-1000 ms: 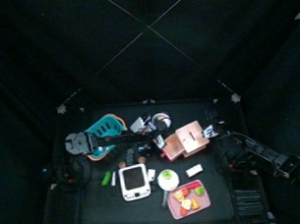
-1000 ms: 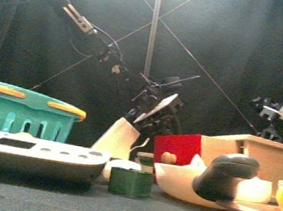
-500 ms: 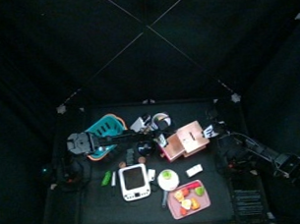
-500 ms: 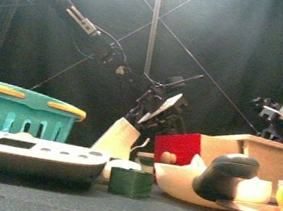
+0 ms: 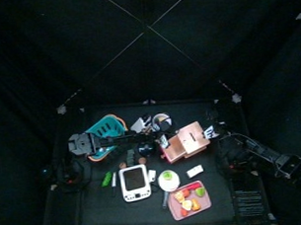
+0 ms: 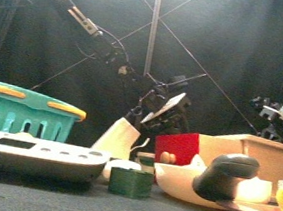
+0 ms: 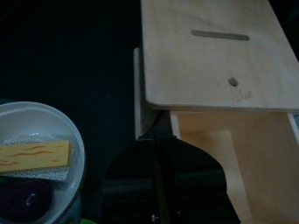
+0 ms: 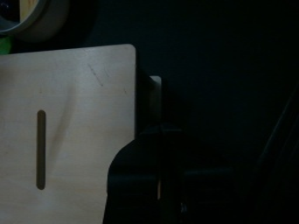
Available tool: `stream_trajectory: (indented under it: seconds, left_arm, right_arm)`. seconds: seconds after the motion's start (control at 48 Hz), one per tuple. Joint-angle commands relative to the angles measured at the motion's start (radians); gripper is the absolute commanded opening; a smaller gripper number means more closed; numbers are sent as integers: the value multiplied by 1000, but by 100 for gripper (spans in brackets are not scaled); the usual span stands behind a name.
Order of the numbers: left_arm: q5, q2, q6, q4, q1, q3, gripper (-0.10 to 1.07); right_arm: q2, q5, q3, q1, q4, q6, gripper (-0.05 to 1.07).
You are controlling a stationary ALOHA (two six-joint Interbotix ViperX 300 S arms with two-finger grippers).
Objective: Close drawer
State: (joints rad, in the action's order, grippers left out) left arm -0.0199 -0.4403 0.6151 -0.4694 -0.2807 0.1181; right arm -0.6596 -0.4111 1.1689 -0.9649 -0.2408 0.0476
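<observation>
The drawer [image 7: 216,105] stands right of the bench's [image 5: 102,203] middle, and its sliding compartment is pulled out, so the closing is probably not yet done. The left gripper [image 7: 158,171] hovers just over the compartment's end; whether its dark jaws are apart I cannot tell. The right gripper [image 8: 163,175] sits beside the drawer, its state likewise unclear.
</observation>
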Motion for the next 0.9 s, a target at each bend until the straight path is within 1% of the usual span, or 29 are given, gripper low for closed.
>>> stream_trajectory:
  seconds: [0.0, 0.188, 0.271, 0.375, 0.438, 0.5, 0.542, 0.667, 0.792, 0.875]
  left_arm:
    - [-8, 66, 2, -3, -11, -20, 41]
    - [-6, 107, -2, -3, -18, 2, 41]
    - [-2, 135, -3, -9, -14, 29, 41]
    - [0, 190, -2, -17, -5, 91, 41]
    - [0, 235, -2, -17, 3, 143, 41]
    - [-3, 281, -3, -17, 37, 210, 41]
    - [-6, 304, -3, -18, 55, 241, 41]
    - [-6, 336, -2, -18, 120, 325, 41]
    - [0, 327, 0, -17, 169, 359, 41]
    - [2, 316, 0, -15, 187, 370, 41]
  right_arm:
    - [2, 6, -5, 8, 0, -3, 4]
    - [2, 6, -5, 8, 0, -3, 4]
    - [2, 6, -6, 8, 0, -3, 4]
    - [2, 6, -5, 8, 0, -3, 4]
    - [2, 6, -6, 8, 0, -3, 4]
    - [2, 6, -6, 8, 2, -3, 4]
    - [0, 6, -5, 8, 2, -3, 4]
    - [-2, 6, -9, 9, -3, -3, 4]
    - [-3, 8, -11, 17, 2, -5, 4]
    - [-5, 8, -11, 25, 2, -5, 4]
